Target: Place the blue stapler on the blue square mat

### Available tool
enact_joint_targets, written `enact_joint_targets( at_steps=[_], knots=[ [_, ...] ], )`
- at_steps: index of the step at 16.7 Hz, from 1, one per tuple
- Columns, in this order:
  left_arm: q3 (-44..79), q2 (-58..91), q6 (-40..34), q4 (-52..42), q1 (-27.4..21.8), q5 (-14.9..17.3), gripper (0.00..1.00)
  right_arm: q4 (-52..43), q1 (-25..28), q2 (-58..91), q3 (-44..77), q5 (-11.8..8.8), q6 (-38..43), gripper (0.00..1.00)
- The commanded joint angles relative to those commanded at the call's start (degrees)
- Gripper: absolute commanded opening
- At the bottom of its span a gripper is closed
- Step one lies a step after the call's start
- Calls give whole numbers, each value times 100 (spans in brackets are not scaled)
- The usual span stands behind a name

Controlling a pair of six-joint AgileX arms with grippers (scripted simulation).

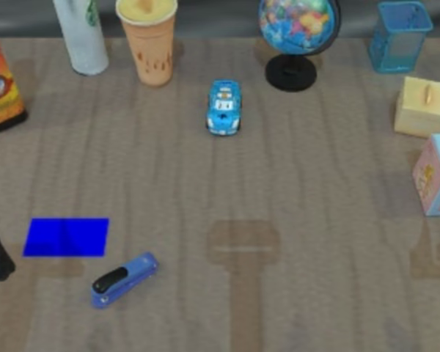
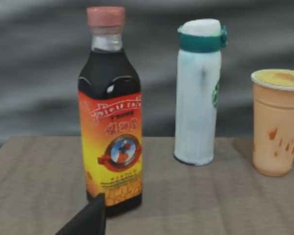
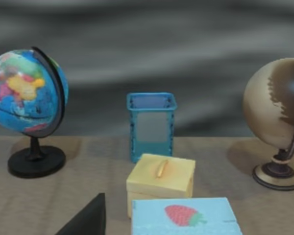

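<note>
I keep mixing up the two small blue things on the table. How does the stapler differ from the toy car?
The blue stapler is plain light blue with a black top piece; the toy car is blue with white markings. The stapler lies slanted near the table's front left, just beside the blue square mat; the toy car sits straight, farther back near the middle. Both are small, elongated and about equally long.

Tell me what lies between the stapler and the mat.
Nothing: in the top view only bare table separates the stapler from the mat, which lie close together but not touching.
</note>
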Motion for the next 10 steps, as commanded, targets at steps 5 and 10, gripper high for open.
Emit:
enact_joint_targets(
  at_steps=[5,10],
  knots=[
    [342,367,110,-282,-155,13,100,0,0,0,0,0,0,100],
    [1716,2196,578,-1461,-728,2,100,0,0,0,0,0,0,100]
  ],
)
